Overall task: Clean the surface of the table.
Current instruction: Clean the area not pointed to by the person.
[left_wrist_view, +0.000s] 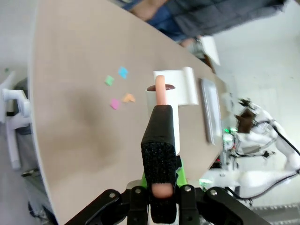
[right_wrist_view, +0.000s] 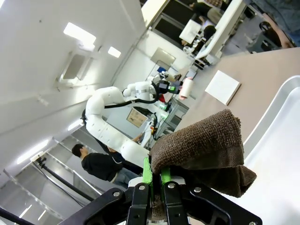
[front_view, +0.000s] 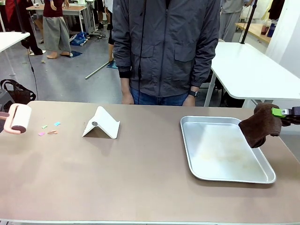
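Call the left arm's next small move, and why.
Probably lower the lint roller onto the coloured paper scraps just beside it and roll over them. The left gripper is shut on the roller's handle at the left edge of the table, and the scraps lie loose on the top next to it, not yet picked up.

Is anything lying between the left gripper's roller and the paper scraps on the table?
Nothing visible. Bare table lies between the roller and the scraps; the white stand sits beyond them.
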